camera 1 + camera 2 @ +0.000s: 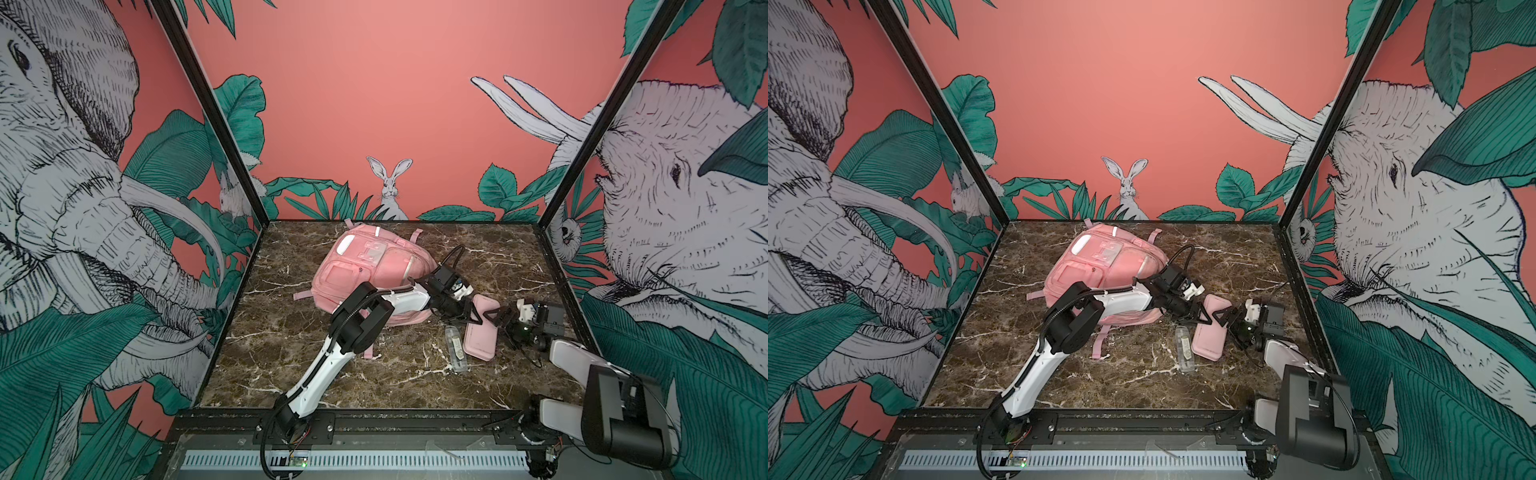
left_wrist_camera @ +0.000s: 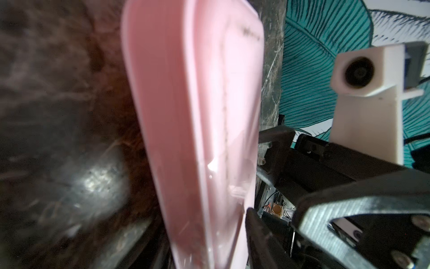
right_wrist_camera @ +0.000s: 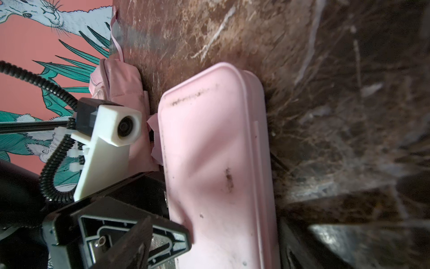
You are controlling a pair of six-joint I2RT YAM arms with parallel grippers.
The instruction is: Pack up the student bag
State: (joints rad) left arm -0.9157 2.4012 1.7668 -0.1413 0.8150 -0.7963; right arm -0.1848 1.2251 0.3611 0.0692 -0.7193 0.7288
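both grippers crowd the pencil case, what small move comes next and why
Probably close the left gripper on the pencil case. It looks open at one long edge of the case, while the right gripper sits at the opposite edge; a two-sided hold seems wise before lifting it toward the backpack.

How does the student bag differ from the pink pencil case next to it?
Size: the student bag is far bigger than the pencil case.
Surface: the bag is soft fabric with zip pockets and reflective strips; the case is smooth and plain.
Shape: the bag bulges; the case is flat and slim.
Both are pink.
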